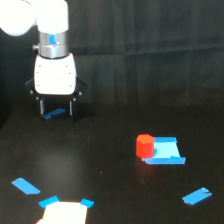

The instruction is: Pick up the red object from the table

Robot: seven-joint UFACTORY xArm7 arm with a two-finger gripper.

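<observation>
Red object (144,146) touching blue pad (166,151)

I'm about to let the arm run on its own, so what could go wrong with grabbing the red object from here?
1. The red object sits right against the blue pad; the jaws closing there may catch or drag the pad too.
2. The gripper hangs far toward the exterior view's left, over a blue tape strip, so it needs a long, well-aimed move.
3. The block looks small; an off-centre descent could knock it aside on the table.

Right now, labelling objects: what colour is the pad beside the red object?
Blue pad, seen in the exterior view.
</observation>
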